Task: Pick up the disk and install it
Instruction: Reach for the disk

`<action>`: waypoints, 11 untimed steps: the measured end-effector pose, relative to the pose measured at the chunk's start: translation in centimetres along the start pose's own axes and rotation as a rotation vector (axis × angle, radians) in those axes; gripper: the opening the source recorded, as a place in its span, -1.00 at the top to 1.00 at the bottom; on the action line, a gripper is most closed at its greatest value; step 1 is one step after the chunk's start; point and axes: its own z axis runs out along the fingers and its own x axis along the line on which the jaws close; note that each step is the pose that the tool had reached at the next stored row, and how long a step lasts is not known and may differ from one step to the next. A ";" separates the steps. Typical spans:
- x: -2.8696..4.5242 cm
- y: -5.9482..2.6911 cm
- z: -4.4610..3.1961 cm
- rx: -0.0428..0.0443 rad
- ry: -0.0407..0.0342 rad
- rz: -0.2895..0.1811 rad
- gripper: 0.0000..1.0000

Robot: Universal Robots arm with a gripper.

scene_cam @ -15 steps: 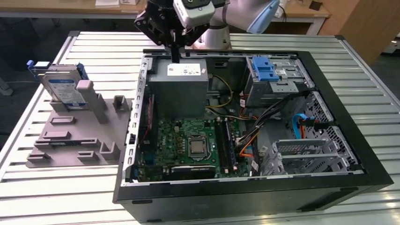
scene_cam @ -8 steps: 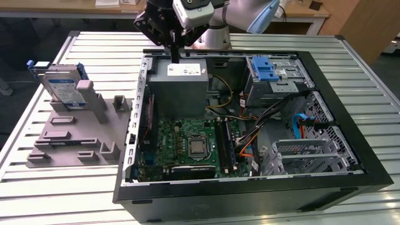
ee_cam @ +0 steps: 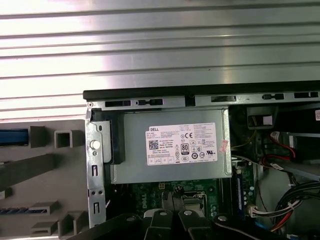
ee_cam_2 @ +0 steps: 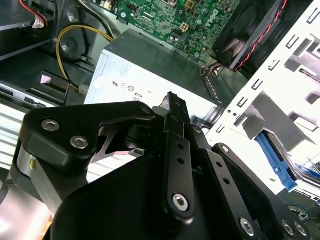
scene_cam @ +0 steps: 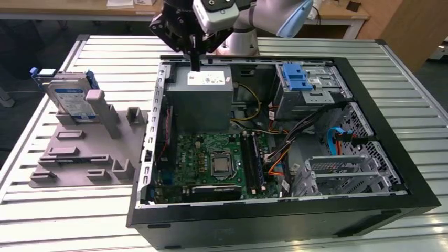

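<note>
- We see the disk [scene_cam: 71, 100] as a flat silver drive with a white-and-blue label and blue side rails.
- It stands upright on edge, slotted into a grey holder [scene_cam: 77, 157] on the tabletop [scene_cam: 63, 223].
- It sits at the exterior view's left, outside the open computer case [scene_cam: 280, 226].

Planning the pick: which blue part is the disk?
The disk stands on edge in the grey fixture outside the case; the blue latch sits inside it.

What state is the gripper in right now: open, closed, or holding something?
Gripper: closed, fingers together, holding nothing, over the grey metal box; the disk stands in the grey holder.
</note>
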 end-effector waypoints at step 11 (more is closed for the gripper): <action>0.33 -0.05 0.53 0.0002 0.0033 0.000 0.79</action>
